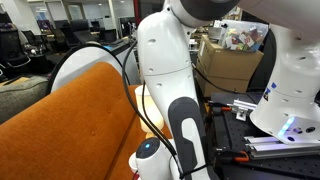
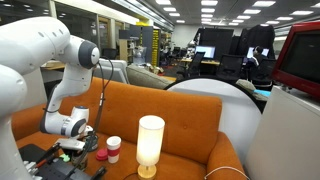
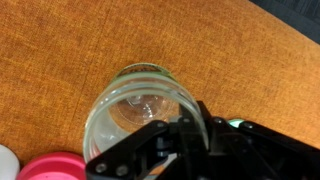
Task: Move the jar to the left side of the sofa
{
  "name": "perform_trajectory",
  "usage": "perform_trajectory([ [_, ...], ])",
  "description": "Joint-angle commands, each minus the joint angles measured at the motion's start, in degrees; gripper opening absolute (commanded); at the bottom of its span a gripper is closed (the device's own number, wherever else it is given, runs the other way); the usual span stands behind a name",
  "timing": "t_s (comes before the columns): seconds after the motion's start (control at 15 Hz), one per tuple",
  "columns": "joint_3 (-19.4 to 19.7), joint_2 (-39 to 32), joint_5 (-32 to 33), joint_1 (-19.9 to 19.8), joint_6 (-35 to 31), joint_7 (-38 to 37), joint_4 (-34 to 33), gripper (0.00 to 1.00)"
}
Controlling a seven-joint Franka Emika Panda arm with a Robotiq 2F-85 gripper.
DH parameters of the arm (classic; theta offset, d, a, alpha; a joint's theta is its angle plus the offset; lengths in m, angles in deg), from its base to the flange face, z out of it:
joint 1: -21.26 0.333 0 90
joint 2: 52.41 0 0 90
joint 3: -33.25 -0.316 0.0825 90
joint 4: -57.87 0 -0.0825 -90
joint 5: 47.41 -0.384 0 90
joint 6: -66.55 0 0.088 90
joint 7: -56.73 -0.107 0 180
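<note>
- Wrist view: the black Robotiq gripper (image 3: 165,140) comes in from the bottom edge, above the burnt-orange fabric sofa (image 3: 60,60).
- A clear, round glass vessel (image 3: 145,110), seen from above, sits on the fabric right at the gripper's dark fingers. They grip it.
- The wrist view shows the gripper nearly closed.
- A round pink object (image 3: 55,168) shows at the bottom left corner of the wrist view.
- In an exterior view, the small short cup (image 2: 113,148), white with a red band around its middle, stands upright on the sofa seat.
- The cup is between the gripper and a tall, glowing white cylinder lamp (image 2: 150,145), just beside the lamp.
- The gripper hangs low over the seat near the cup, at the end of the white robot arm (image 2: 40,50).
- The sofa's rounded backrest rises behind the cup and lamp.
- In an exterior view, the robot arm fills the middle, with a brown cardboard box (image 1: 230,65) behind it.
</note>
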Motion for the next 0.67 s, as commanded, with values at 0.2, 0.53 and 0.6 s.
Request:
perform_trajectory([
  [0.2, 0.0, -2.3, 0.1, 3.4, 0.7, -0.2, -3.8, 0.02],
  [0.53, 2.5, -4.3, -0.1, 8.0, 1.6, -1.1, -7.5, 0.02],
  [0.6, 3.0, -4.1, -0.1, 8.7, 1.6, -1.4, -7.6, 0.10],
])
